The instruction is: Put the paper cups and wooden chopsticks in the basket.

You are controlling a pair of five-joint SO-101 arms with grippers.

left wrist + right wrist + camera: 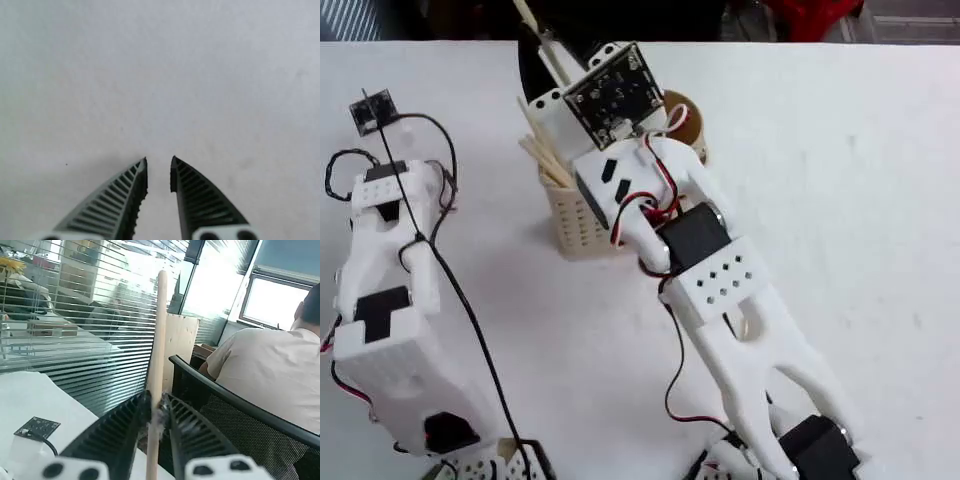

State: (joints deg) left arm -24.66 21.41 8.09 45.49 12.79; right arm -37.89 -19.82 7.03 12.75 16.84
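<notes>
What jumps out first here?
The right gripper, jaws shut on a chopstick, holds it roughly upright above the basket. More chopsticks lean in the basket, and a cup shows just behind the arm. The left gripper hangs over bare table.

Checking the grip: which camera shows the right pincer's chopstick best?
Right wrist view: chopstick clamped in the right pincer, close up. High view shows its far end beyond the arm; left wrist view faces the table.

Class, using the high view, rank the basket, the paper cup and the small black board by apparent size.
Largest: basket.
Next: paper cup, though an arm hides much of it, so its place is less sure.
Smallest: small black board.
</notes>
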